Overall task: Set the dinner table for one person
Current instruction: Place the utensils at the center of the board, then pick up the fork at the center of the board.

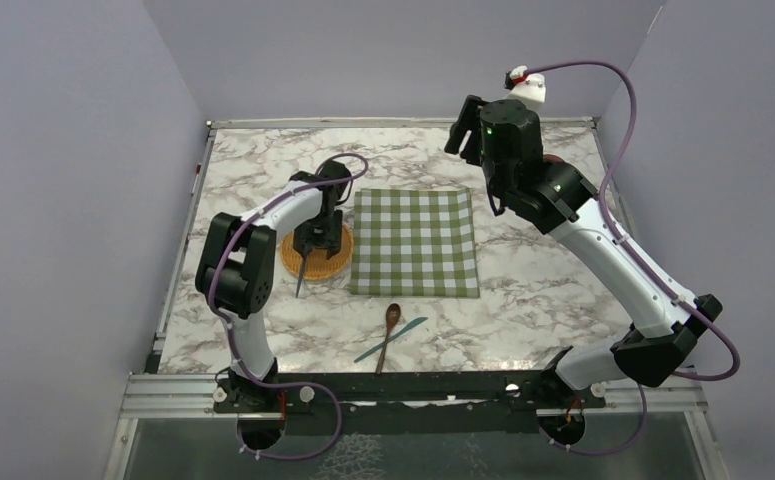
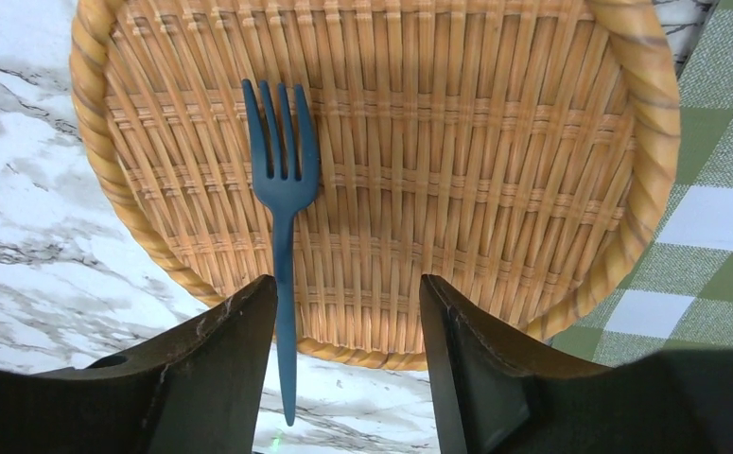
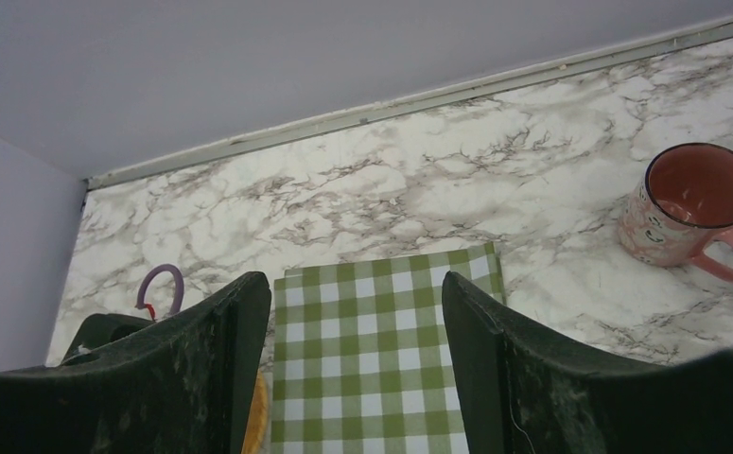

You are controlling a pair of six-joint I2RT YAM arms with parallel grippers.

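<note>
left gripper (image 2: 348,284) over fork (image 2: 282,180) on basket (image 2: 86,95)

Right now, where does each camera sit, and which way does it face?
Top external: above, behind the arm bases, looking down on the table; left arm and right arm show.
Left wrist: above the left gripper, facing down on the basket and fork; two fingers show.
Right wrist: on the raised right gripper, facing over cloth and mug to the far wall; two fingers show.
Shared: all three show the cloth.
</note>
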